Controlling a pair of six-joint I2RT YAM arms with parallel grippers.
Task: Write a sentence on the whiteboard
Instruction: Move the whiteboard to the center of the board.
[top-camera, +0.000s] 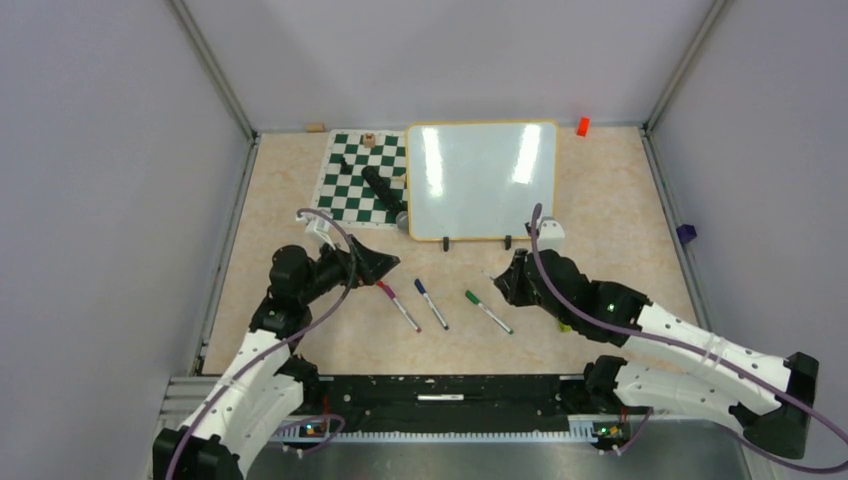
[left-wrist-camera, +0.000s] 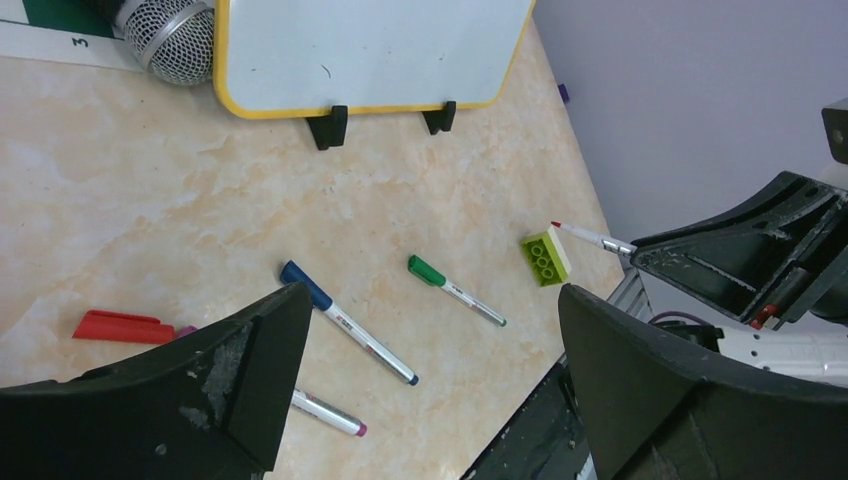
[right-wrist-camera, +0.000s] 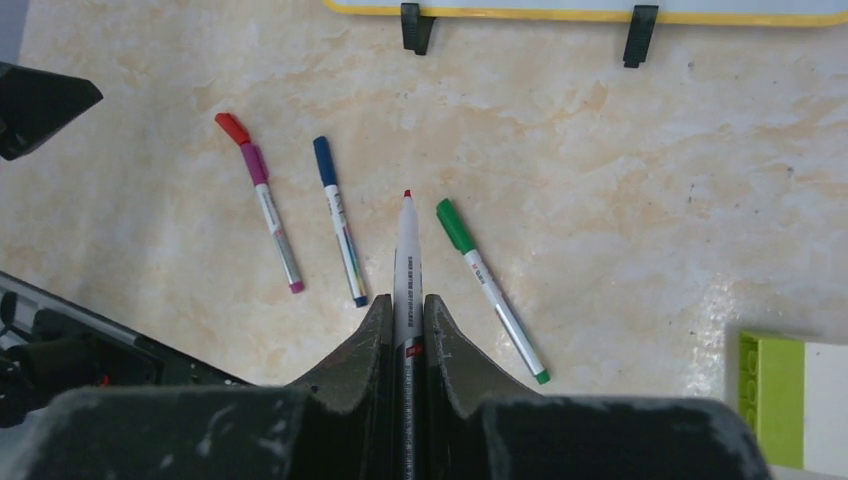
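Near the whiteboard (top-camera: 482, 180), right claw (right-wrist-camera: 405, 312) pinches red-tipped marker (right-wrist-camera: 406, 250); left claw (left-wrist-camera: 432, 295) gapes.

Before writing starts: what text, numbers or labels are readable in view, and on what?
"3": white border of the chessboard mat.
Barrel print on the red-tipped marker, blue-capped marker and green-capped marker: too small to read.
The whiteboard: no words.
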